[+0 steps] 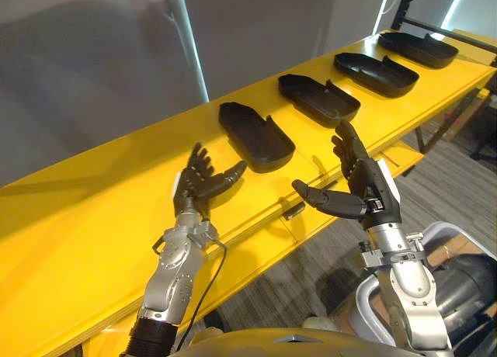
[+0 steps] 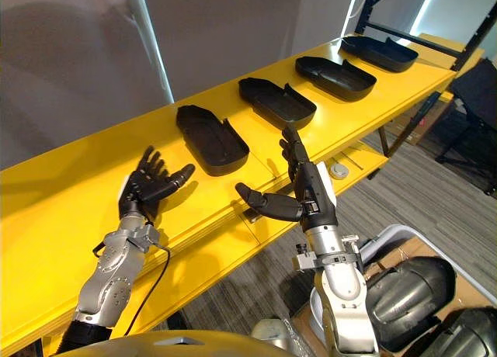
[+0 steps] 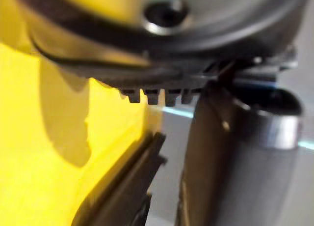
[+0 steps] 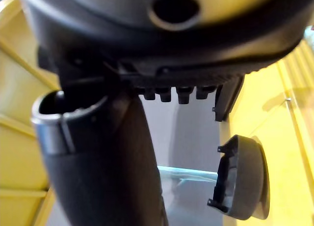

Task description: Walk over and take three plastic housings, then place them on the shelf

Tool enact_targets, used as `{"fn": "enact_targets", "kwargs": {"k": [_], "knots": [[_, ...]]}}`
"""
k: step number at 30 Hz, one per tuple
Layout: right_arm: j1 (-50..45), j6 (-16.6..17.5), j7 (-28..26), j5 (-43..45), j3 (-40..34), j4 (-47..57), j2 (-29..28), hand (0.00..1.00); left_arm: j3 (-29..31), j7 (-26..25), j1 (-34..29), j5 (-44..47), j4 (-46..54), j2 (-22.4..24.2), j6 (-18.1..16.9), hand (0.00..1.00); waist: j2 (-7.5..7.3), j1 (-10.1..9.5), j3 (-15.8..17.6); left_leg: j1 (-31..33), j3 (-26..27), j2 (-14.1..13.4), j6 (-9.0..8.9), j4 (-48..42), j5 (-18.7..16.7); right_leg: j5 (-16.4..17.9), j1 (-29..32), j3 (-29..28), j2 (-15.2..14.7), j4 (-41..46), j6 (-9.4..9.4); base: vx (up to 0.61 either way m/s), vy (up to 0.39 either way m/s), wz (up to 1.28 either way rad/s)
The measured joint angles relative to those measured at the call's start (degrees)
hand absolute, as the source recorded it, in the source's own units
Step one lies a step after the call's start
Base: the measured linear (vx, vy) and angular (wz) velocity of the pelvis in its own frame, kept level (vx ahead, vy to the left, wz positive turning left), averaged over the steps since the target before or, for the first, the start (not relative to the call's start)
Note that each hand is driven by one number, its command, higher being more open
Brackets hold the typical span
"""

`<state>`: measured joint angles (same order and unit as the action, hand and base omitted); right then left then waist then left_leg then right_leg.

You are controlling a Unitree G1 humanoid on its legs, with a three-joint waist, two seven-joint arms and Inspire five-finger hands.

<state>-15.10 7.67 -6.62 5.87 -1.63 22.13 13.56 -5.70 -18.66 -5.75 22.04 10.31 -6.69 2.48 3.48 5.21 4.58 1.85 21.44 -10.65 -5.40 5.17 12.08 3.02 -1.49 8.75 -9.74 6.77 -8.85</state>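
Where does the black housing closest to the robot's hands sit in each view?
Left eye view: the nearest housing, centre, just beyond the left hand.
Right eye view: left of centre, beyond the same hand.
Left wrist view: a dark edge against the yellow may be it; cannot tell.
Right wrist view: a housing on the yellow table; cannot tell whether it is this one.
Shared landmark: the yellow table.

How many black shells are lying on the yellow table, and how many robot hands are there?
Black housings on the yellow table: 4
Robot hands, left hand and right hand: 2
Total: 6
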Motion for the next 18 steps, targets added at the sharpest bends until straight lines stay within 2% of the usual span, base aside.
{"fn": "enact_targets", "kwargs": {"k": [3, 4, 8, 13, 18], "knots": [[4.5, -0.2, 2.2, 0.0, -0.3, -4.7, 0.7, 1.0, 2.5, -1.4, -1.3, -2.8, 4.2, -0.1, -1.0, 1.0, -0.05, -0.64, 0.0, 1.3, -2.4, 0.1, 0.09, 0.0, 0.7, 0.3, -0.4, 2.2, 0.1, -0.3, 0.46, -0.03, -0.023, 0.38], [6.8, -0.8, 3.4, 0.0, -0.5, -7.5, 0.8, 1.0, 3.0, -1.4, -1.5, -4.4, 5.8, -0.1, -1.4, 1.0, -0.14, -1.64, 0.1, 1.7, -3.3, 0.1, 0.12, 0.0, 1.0, 0.4, -0.5, 3.0, 0.2, -0.3, 0.66, -0.02, -0.016, 0.24], [12.1, -2.4, 4.5, 0.1, -0.8, -14.3, 2.1, 1.0, 3.9, -0.3, -1.5, -4.7, 6.4, -0.3, -2.5, 1.0, -0.28, -3.06, 0.2, 1.7, -5.0, 0.3, 0.13, 0.0, 1.1, 0.4, -1.6, 4.5, 0.3, -0.8, 0.71, -0.03, -0.019, 0.23], [22.4, -5.2, 5.8, 2.4, -3.0, -23.6, 3.5, 1.0, 4.3, 4.8, -1.6, -4.6, 6.7, -1.4, -2.7, 1.0, -0.72, -3.91, 0.6, 2.0, -6.8, 0.4, -0.01, 0.0, 1.6, 0.5, -2.5, 6.0, 0.5, -0.9, 0.87, 0.0, -0.021, 0.15], [31.2, -8.3, 6.0, 5.0, -3.5, -33.1, 8.3, 1.0, 4.2, 10.0, -1.6, -4.2, 8.7, -1.7, -2.8, 1.0, -0.9, -5.04, 1.3, 2.0, -8.1, 0.4, 0.08, 0.0, 1.9, 0.6, -3.6, 7.1, 0.7, -0.9, 1.02, 0.0, -0.022, 0.13]]}}
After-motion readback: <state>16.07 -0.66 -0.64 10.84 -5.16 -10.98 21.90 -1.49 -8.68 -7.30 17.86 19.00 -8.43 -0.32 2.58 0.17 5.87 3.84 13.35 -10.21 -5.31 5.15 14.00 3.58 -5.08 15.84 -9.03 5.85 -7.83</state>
